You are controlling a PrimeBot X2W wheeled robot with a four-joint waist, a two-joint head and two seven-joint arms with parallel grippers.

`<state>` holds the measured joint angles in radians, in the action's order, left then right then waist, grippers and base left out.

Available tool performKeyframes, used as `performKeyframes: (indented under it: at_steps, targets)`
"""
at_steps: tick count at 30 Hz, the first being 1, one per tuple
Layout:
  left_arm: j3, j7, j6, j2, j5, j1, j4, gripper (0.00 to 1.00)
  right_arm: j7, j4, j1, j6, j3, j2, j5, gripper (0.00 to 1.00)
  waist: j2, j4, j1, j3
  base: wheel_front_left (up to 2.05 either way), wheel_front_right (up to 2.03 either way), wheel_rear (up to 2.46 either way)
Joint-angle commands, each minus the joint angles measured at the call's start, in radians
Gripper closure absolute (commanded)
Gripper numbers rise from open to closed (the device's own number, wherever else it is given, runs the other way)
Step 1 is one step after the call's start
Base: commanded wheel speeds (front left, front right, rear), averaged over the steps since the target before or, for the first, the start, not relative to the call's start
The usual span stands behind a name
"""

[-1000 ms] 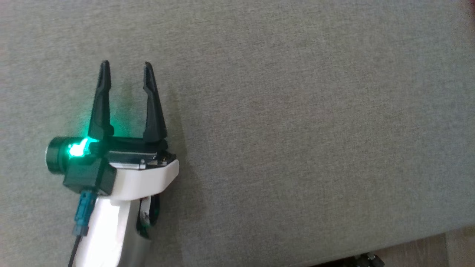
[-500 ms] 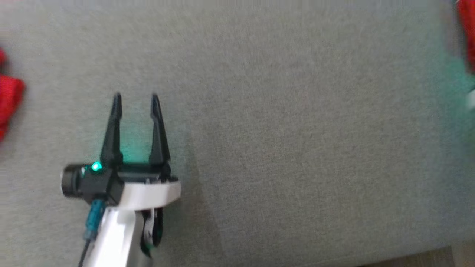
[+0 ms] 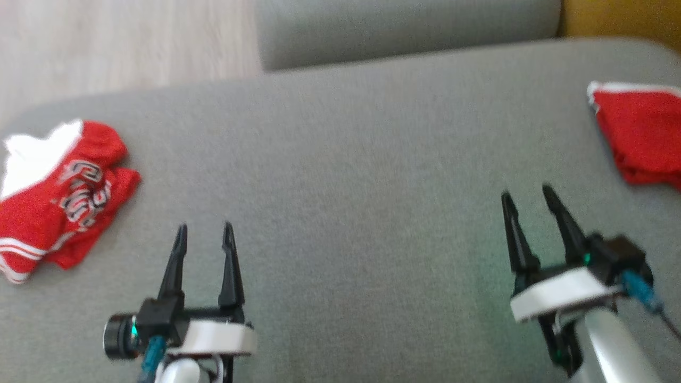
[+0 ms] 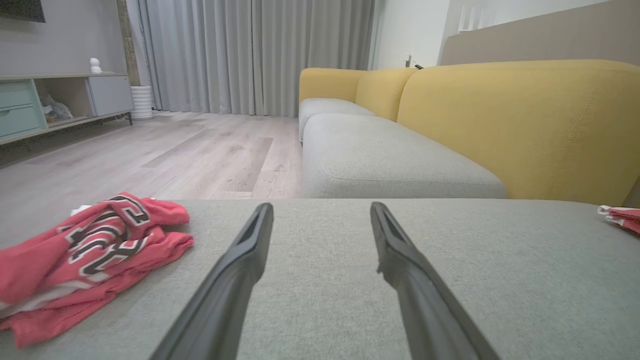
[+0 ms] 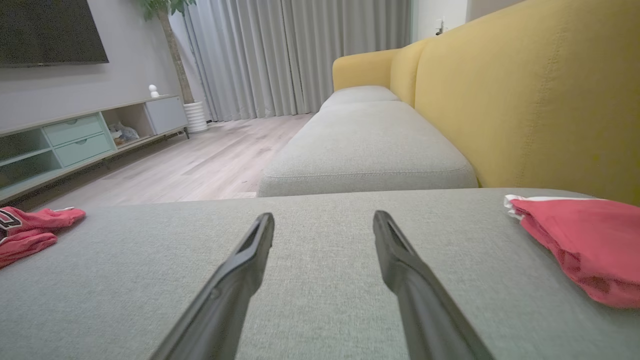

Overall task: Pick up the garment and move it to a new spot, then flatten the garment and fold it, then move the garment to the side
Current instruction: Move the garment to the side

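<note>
Well apart over grey cushion (image 3: 346, 175), left claw (image 3: 205, 225) and right claw (image 3: 525, 190) wide open, empty; red garment (image 3: 638, 127) rightward.

This is a home living room. A long sofa (image 4: 520, 125) with yellow backrests and grey seat cushions (image 5: 370, 150) runs down the right side to the far end. Floor-length grey curtains (image 4: 250, 55) hang across the far wall. Pale wood-plank floor (image 4: 150, 160) lies on the left. Beyond it a low cabinet (image 5: 75, 140) with mint-green drawers stands under a wall-mounted television (image 5: 50, 30), with a potted plant (image 5: 196, 117) at its far end.
</note>
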<state>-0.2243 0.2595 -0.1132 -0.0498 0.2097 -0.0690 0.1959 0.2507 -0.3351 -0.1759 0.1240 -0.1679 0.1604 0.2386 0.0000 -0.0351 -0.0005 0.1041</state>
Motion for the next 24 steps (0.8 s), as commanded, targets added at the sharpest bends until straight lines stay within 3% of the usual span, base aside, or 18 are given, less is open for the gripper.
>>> performKeyframes:
  at_steps: [1, 7, 24]
  targets:
    - [0.041, 0.002, 0.005, 0.0, -0.016, -0.006, -0.017, 0.0, 0.011, 0.046, 0.017, 0.007, 0.007, -0.014, -0.031, 0.0, 0.0, 0.033, 0.0005, -0.103, 0.0, 0.0, 0.0]
    - [0.075, 0.002, 0.03, 0.0, -0.048, 0.038, 0.03, 0.0, 0.011, 0.042, 0.133, 0.007, 0.05, -0.072, -0.091, 0.0, 0.0, 0.047, 0.0005, -0.166, 0.0, 0.0, 0.0]
    - [0.086, 0.002, 0.039, 0.0, -0.049, 0.046, 0.097, 0.0, 0.011, 0.017, 0.157, 0.007, 0.046, -0.087, -0.115, 0.0, 0.0, 0.053, 0.0005, -0.17, 0.0, 0.0, 0.0]
